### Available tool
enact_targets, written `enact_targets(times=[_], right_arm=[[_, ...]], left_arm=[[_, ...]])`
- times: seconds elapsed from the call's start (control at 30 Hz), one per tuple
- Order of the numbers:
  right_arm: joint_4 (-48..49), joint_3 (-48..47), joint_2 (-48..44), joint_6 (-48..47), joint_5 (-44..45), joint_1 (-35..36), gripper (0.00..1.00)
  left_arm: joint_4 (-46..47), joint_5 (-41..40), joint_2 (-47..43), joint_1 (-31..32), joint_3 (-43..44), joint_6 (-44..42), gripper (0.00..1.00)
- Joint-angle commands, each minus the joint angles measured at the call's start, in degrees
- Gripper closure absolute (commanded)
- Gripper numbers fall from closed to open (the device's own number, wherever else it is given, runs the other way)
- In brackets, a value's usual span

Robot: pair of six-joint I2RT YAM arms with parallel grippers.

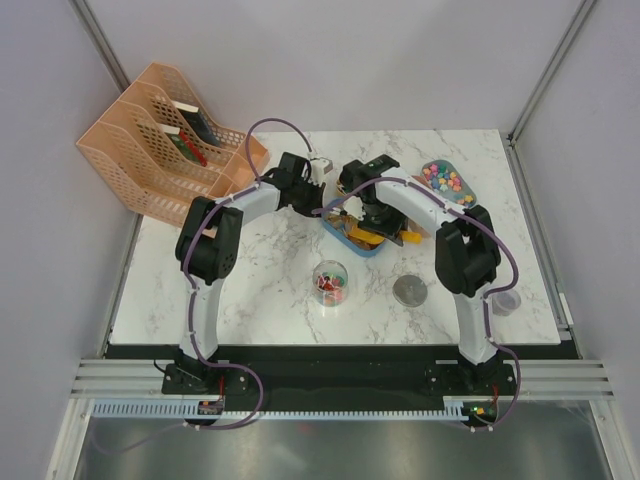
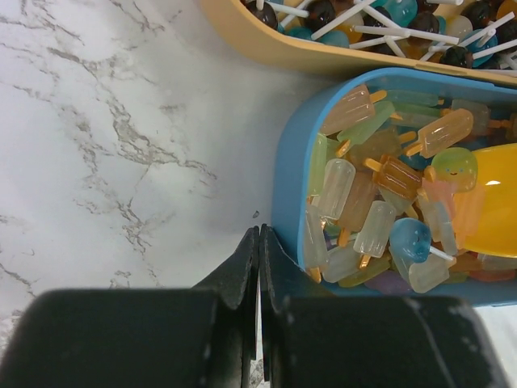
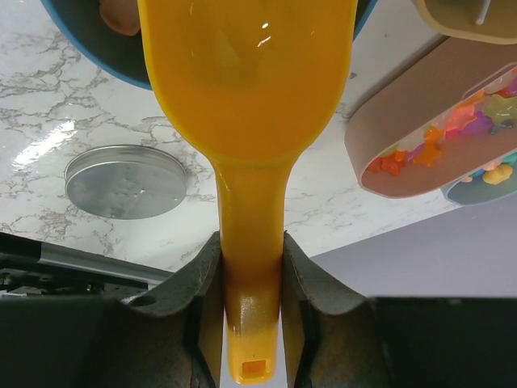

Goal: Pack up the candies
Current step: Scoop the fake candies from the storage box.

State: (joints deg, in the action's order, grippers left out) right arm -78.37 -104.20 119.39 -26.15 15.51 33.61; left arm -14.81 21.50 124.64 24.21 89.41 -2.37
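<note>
The right gripper [image 3: 250, 267] clamps the scoop [image 3: 246, 73]. The left gripper [image 2: 258, 250] is closed and empty. The candies [image 2: 363, 202] lie in the blue tray [image 2: 287, 186], at one o'clock from the jar [image 1: 331, 283]. A tilted scoop may spill them.

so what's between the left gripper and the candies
Just the blue tray's wall: the shut left gripper sits outside it, the candies inside, seen in the left wrist view.

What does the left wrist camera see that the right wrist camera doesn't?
Only left wrist: the shut left gripper beside the blue tray, popsicle-shaped candies filling it, a tan tray of lollipops. Only right wrist: the right gripper clamping the yellow scoop by its handle, a metal lid, a brown tray of star sweets. Both: scoop, blue tray, marble table.
</note>
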Motion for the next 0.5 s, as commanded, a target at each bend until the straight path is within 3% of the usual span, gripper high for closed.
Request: enact_targets(times=[0.0,0.47], right_arm=[[-5.4,-3.2,2.4,0.4,-1.1,0.1,1.0],[-5.3,-9.6,7.8,1.2,-0.9,-0.6,1.0]], left_arm=[[0.8,5.4,0.8,0.5,1.3,3.3,0.98],[1.4,7.1,-1.6,0.5,-2.3,3.7,0.98]])
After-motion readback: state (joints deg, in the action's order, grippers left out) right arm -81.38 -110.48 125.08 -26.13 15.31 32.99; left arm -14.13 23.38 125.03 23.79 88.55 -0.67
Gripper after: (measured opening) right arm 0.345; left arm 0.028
